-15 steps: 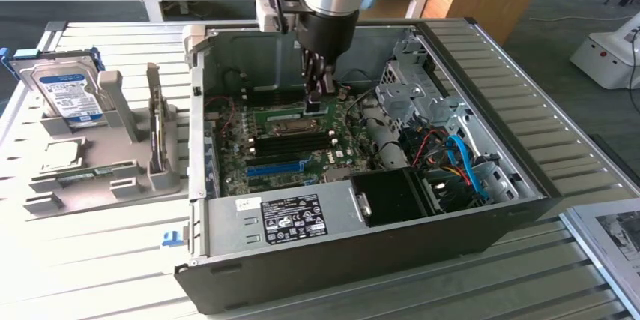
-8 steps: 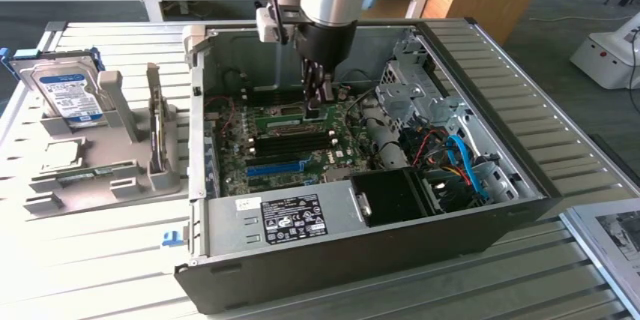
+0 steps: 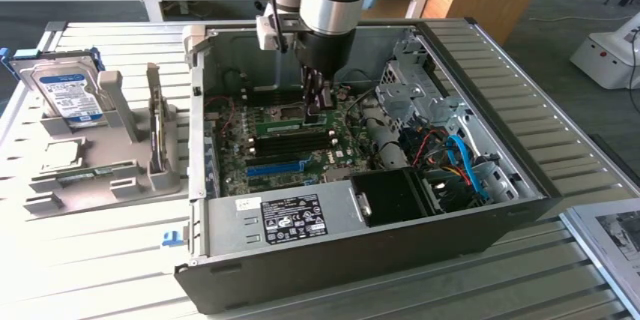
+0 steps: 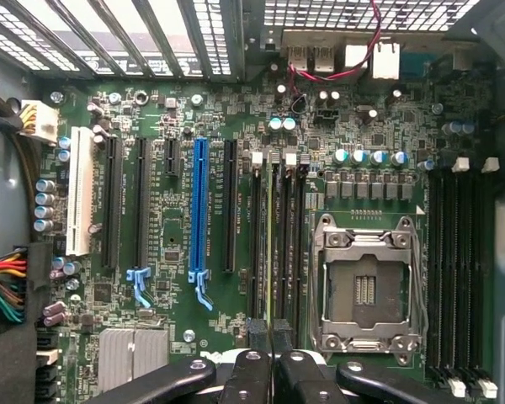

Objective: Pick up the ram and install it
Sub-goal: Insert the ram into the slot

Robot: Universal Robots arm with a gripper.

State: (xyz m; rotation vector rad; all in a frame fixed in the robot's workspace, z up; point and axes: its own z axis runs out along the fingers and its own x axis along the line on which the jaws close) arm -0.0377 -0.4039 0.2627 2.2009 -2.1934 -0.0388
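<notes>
My gripper [image 3: 316, 112] reaches down into the open computer case [image 3: 520, 177], just over the motherboard [image 3: 290, 159]. In the wrist view its black fingers [image 4: 259, 349] are pressed together around a thin green edge, the ram [image 4: 269, 244], seen edge-on. The ram runs in line with the dark memory slots [image 4: 290, 244] beside the empty CPU socket [image 4: 366, 286]. Whether it sits in a slot or just above one I cannot tell.
A blue expansion slot [image 4: 199, 210] and several black slots lie beside the memory slots. Coloured cables [image 3: 455, 159] and a drive cage [image 3: 410, 88] crowd the case's side at the exterior view's right. A hard drive [image 3: 65, 91] stands in a grey stand [image 3: 100, 177] outside the case.
</notes>
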